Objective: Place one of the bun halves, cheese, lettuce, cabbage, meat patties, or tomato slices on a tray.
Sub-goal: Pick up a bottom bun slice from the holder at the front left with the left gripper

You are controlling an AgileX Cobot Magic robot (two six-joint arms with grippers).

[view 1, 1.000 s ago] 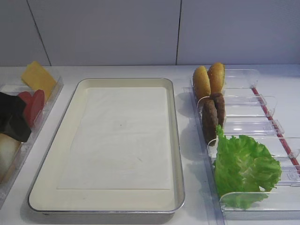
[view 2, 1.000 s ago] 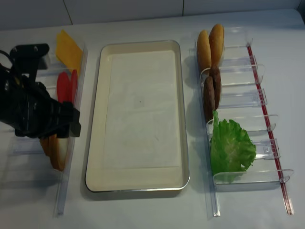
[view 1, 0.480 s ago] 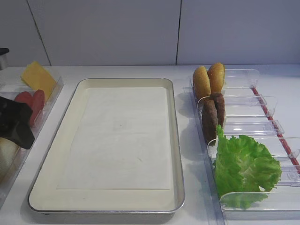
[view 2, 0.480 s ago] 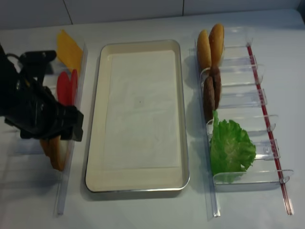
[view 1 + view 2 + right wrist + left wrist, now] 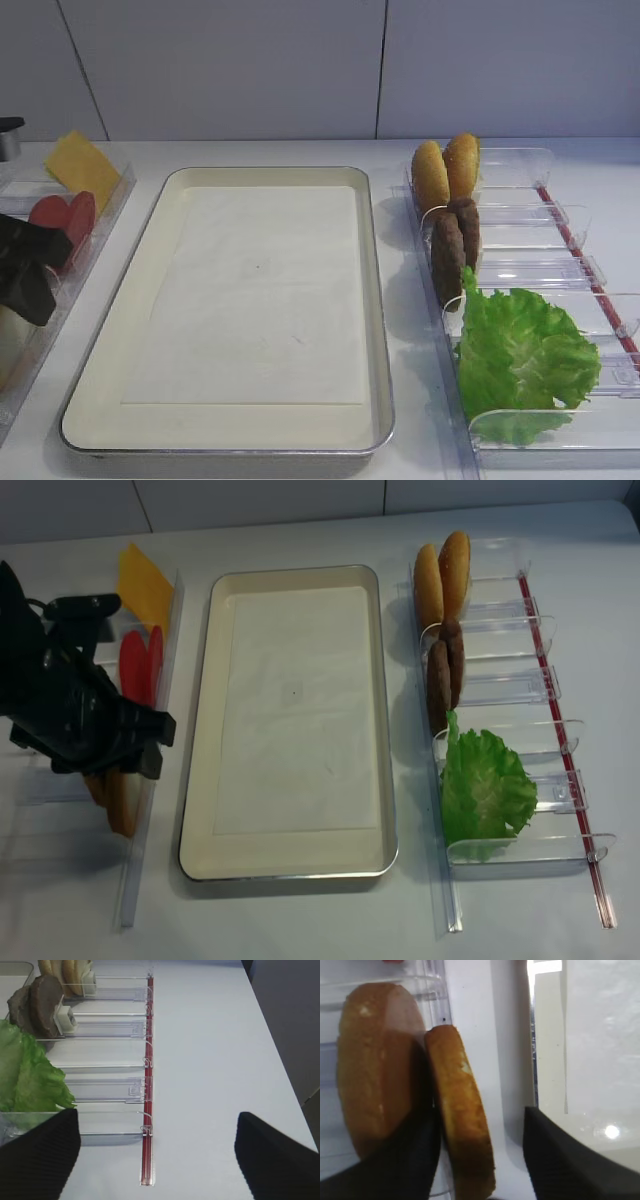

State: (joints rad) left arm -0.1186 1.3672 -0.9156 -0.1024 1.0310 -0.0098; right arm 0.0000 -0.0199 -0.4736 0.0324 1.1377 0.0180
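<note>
Two bun halves stand on edge in the left clear bin [image 5: 128,880]: a brown domed one [image 5: 375,1065] and a flatter golden-rimmed one [image 5: 460,1120]. My left gripper [image 5: 480,1160] straddles the flatter half: one finger [image 5: 415,1160] is wedged between the two halves, the other finger [image 5: 560,1160] stands clear of it with a gap. From above the left gripper [image 5: 110,765] covers most of the buns [image 5: 118,805]. The cream tray [image 5: 200,730] holds only its paper liner. My right gripper [image 5: 157,1160] hangs open over bare table. No cabbage shows.
In the left bin are the cheese [image 5: 143,585] and tomato slices [image 5: 140,665]. The right bins [image 5: 520,680] hold two golden ovals [image 5: 442,570], the meat patties [image 5: 445,670] and the lettuce [image 5: 485,790]. A red strip [image 5: 146,1110] runs along the right bins.
The left gripper has shifted slightly right and settled down over the bun halves, and its jaws have narrowed around the flatter half. The right gripper and the food have not moved.
</note>
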